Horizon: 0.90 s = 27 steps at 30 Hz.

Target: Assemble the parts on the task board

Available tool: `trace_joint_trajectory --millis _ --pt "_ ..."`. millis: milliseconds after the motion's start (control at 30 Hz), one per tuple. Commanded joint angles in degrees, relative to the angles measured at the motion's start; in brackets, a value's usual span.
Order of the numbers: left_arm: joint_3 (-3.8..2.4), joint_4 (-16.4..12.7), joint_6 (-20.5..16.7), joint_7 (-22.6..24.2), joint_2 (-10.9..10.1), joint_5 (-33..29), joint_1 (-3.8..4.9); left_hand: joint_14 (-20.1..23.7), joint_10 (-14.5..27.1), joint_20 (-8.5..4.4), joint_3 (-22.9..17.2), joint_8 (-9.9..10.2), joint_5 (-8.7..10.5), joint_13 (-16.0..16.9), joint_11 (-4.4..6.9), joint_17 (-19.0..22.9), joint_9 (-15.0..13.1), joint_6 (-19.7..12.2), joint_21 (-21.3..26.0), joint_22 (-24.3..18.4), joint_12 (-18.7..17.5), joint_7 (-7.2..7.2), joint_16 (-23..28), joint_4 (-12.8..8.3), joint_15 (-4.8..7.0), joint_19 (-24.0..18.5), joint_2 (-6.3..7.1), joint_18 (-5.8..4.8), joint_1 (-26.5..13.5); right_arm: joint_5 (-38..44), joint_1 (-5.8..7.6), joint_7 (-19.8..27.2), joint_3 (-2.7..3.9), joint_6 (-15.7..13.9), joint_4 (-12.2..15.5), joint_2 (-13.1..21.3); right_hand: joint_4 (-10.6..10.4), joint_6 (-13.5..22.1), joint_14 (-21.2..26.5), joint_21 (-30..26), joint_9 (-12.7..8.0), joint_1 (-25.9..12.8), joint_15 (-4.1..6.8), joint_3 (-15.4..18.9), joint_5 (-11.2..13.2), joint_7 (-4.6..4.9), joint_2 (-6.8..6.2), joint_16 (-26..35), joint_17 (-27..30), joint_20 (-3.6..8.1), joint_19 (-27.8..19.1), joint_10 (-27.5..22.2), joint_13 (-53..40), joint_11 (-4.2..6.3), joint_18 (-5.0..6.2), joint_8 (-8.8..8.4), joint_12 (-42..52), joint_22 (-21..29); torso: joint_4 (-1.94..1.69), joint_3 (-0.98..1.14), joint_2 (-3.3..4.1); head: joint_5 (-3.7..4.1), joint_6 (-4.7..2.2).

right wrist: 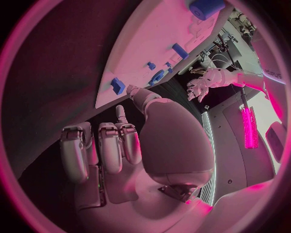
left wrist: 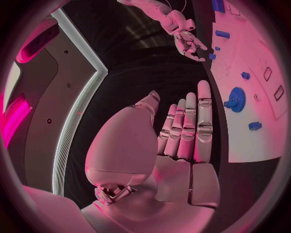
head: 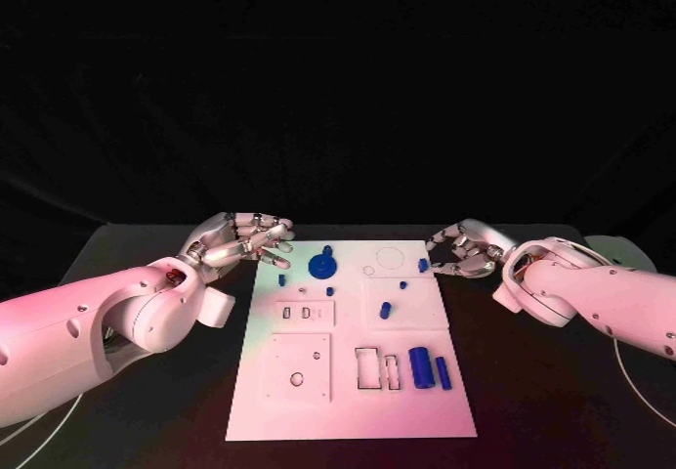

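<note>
Task board (left wrist: 254,145) is running off the circle's rim in left wrist view; far end cut off. In right wrist view a blue part (right wrist: 206,7) is getting clipped by the rim, shape can't be told. Small blue pegs (head: 331,290) in head view are reading too small to ID. Left arm is covering the table's (head: 141,244) near-left portion.

robot hand (right wrist: 115,150) (fingers curled) beside task board (right wrist: 152,39)

No legible text; faint marking on far arm (right wrist: 271,74), unreadable.
</note>
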State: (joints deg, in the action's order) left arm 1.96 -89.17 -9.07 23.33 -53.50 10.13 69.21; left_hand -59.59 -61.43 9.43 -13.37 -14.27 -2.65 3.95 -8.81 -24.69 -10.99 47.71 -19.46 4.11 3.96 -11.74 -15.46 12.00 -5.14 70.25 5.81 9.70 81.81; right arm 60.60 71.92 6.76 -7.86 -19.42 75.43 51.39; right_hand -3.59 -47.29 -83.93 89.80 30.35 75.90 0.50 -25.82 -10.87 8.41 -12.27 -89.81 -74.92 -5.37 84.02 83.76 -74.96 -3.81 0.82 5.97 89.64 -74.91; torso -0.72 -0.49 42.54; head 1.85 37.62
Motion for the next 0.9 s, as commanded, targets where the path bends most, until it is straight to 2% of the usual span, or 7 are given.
trace_joint_trajectory --millis 33,300,533,700,900 --pt "-0.02 -0.15 0.86 0.28 0.05 0.40 -0.02 -0.47 0.23 0.09 0.03 0.23 -0.22 -0.05 0.17 -0.08 -0.02 -0.35 -0.33 0.00 -0.22 -0.08 -0.26 -0.20 0.07 0.36 -0.06 0.88 0.62 4.08 -0.15 -2.19 0.00 -0.10 -0.22 -0.30 0.17 0.04 -6.07 0.20 -0.11 -0.54 -0.42 0.18 -0.20 0.29 0.02 -0.19 -15.08 -0.45 5.98 6.24 -15.04 -0.20 -0.82 -0.02 0.36 -15.09 0.05 -0.01 -0.04 0.00 0.16" --pt "-0.02 -0.21 0.33 0.48 0.03 0.35 -0.03 -0.70 0.29 0.04 0.12 0.27 -0.22 -0.06 0.16 -0.21 -0.01 -0.37 -0.37 0.01 -0.24 -0.15 -0.34 -0.10 0.10 0.65 -0.06 0.85 0.47 5.36 -0.55 -2.87 0.00 0.07 -0.88 -1.01 0.11 0.30 -6.07 0.20 -0.17 -0.80 -0.59 0.34 -0.02 0.52 0.12 -0.19 -15.08 -0.58 5.98 6.24 -15.04 -0.41 -0.82 -0.16 0.36 -15.09 0.05 0.03 -0.04 0.01 0.37" --pt "-0.02 -0.29 0.09 0.52 -0.01 0.18 -0.04 -0.66 0.30 0.04 0.17 0.27 -0.22 -0.06 0.12 -0.25 -0.02 -0.34 -0.32 -0.01 -0.24 -0.22 -0.29 0.02 0.05 0.68 -0.12 0.82 0.31 5.11 -0.80 -3.24 0.00 -0.37 -1.68 -1.87 -0.05 0.44 -6.07 0.20 -0.20 -1.03 -0.74 0.40 0.14 0.68 0.37 -0.19 -15.08 -0.70 5.98 6.24 -15.04 -0.58 -0.82 -0.24 0.36 -15.09 -0.06 -0.06 -0.09 0.08 0.44" --pt "-0.02 -0.39 0.06 0.41 -0.04 0.12 -0.04 -0.63 0.31 0.05 0.17 0.28 -0.23 -0.06 0.11 -0.27 -0.02 -0.33 -0.30 -0.03 -0.23 -0.25 -0.27 0.05 0.04 0.67 -0.16 0.80 0.28 4.68 -0.93 -3.44 0.00 -0.35 -2.19 -2.60 -0.14 0.43 -6.07 0.20 -0.20 -1.12 -0.81 0.37 0.14 0.76 0.58 -0.19 -15.08 -0.76 5.98 6.24 -15.04 -0.65 -0.82 -0.23 0.36 -15.09 -0.01 -0.04 -0.03 0.04 0.43" --pt "-0.02 -0.54 0.04 0.31 -0.08 0.00 -0.04 -0.58 0.33 0.07 0.17 0.28 -0.22 -0.06 0.06 -0.30 -0.02 -0.31 -0.23 -0.05 -0.24 -0.30 -0.23 0.14 0.01 0.66 -0.27 0.78 0.20 4.39 -1.21 -3.77 0.00 -0.42 -2.95 -3.65 -0.38 0.23 -6.07 0.20 -0.17 -1.34 -0.94 0.30 0.23 0.87 1.05 -0.19 -15.08 -0.89 5.98 6.24 -15.04 -0.78 -0.82 -0.13 0.36 -15.09 -0.02 -0.04 -0.04 -0.07 0.77"
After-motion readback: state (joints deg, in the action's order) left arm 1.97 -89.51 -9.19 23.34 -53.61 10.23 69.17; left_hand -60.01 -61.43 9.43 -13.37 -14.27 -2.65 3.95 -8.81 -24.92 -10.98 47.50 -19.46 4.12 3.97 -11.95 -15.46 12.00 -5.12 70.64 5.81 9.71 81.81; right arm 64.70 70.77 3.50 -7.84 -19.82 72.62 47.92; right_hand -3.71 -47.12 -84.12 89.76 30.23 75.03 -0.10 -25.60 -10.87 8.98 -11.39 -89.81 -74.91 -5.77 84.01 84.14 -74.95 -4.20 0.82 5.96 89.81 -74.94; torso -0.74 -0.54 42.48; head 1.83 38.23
